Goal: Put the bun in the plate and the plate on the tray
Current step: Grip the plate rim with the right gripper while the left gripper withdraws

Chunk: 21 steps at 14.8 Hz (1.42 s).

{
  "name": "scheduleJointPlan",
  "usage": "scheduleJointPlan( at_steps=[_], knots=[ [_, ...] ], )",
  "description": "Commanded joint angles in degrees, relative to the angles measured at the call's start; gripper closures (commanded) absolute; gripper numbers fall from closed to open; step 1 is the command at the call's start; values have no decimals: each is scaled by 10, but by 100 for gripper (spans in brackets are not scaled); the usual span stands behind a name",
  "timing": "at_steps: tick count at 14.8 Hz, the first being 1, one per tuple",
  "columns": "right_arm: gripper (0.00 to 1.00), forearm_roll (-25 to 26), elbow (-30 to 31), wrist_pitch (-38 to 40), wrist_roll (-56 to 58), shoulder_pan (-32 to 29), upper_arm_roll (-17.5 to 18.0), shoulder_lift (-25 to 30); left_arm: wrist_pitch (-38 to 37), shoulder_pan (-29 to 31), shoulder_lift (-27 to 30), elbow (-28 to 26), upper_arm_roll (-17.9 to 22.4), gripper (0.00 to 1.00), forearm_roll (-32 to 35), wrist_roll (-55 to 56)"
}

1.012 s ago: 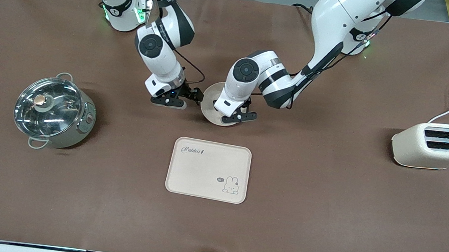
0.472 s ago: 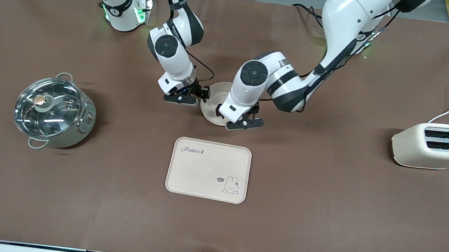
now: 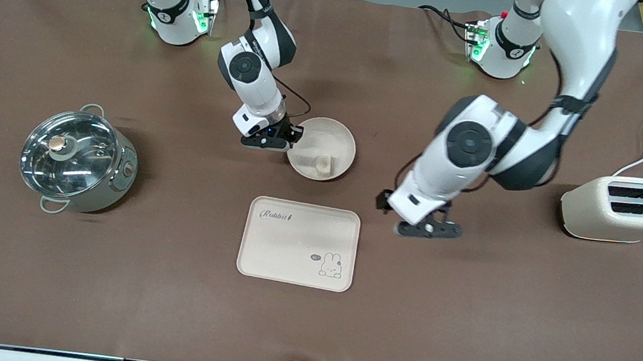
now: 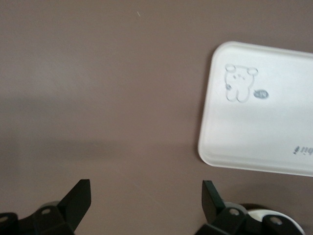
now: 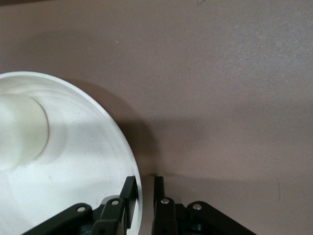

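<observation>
Brown table, pot, plate, tray, toaster

Lidded pot, cream toaster

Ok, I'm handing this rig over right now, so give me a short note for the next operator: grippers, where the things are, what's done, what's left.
Right gripper: closing on the plate, fingers astride its rim at the right arm's end.
Left gripper: open, holding nothing, over bare table between the tray and the toaster.
Bun: lying in the plate.
Plate: on the table, farther from the front camera than the tray, apart from it.
Done: bun in plate.
Left: move the plate onto the tray, then release.
</observation>
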<state>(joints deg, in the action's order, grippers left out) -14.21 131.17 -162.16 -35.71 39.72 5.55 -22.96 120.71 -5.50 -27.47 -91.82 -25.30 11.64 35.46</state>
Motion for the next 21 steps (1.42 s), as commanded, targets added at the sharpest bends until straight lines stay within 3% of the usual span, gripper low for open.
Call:
scheduleJointPlan(
  at_steps=[1,7,9,10,12,14,16,18,21],
  knots=[
    [100,-11,9,-8,-4,7,-5,6,-27,51,37,-3,-3,0,11,-70],
    [100,-13,1,-4,-22,-11,-4,59,-89,120,111,-3,2,0,-14,-225],
    [100,-20,-34,27,-23,-35,-2,64,-124,80,146,-1,64,0,-51,-238],
    [100,-34,-65,57,-23,-37,-5,63,-132,50,158,5,114,0,-67,-256],
    [100,-44,-141,117,-20,-59,-6,49,-150,34,171,27,169,0,-114,-323],
    [100,-44,-224,155,-8,-83,-6,-6,-225,30,175,79,205,0,-130,-345],
    [100,-44,-320,182,11,-117,-6,-80,-291,28,191,115,211,0,-127,-343],
    [100,-43,-393,184,20,-136,-6,-140,-297,34,207,117,211,0,-117,-342],
    [100,-42,-449,186,56,-161,-6,-195,-297,54,218,111,209,0,-109,-345]
  ],
)
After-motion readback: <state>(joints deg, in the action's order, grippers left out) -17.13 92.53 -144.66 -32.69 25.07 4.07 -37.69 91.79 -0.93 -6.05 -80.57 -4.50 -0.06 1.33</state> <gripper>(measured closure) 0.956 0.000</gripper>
